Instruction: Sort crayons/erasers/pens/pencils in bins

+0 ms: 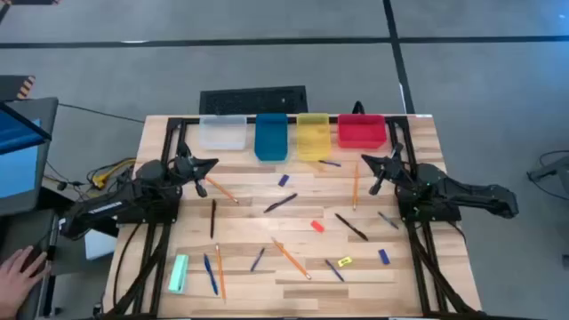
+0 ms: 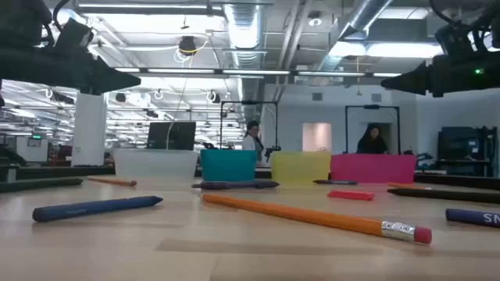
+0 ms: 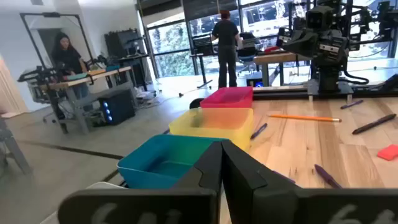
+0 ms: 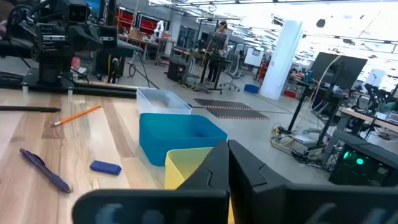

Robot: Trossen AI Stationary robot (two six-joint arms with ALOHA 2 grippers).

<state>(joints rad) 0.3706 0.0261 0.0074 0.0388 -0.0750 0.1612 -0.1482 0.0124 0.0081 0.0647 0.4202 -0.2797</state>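
Note:
Four bins stand in a row at the table's far edge: clear (image 1: 222,133), blue (image 1: 271,135), yellow (image 1: 313,135) and red (image 1: 361,131). Orange pencils (image 1: 222,189) (image 1: 356,187) (image 1: 289,258), dark pens (image 1: 281,203) (image 1: 351,227) (image 1: 212,218) and small erasers, orange-red (image 1: 316,226), blue (image 1: 284,180) and yellow (image 1: 344,261), lie scattered on the wood. My left gripper (image 1: 212,164) hangs shut above the table's left side, near the clear bin. My right gripper (image 1: 364,162) hangs shut above the right side, near the red bin. Both show raised in the low view (image 2: 133,78) (image 2: 387,81).
A pale green block (image 1: 179,273) lies near the table's near left corner. A dark keyboard-like slab (image 1: 253,98) sits beyond the bins. A person's hand (image 1: 18,267) rests off the table's left. People stand in the room behind.

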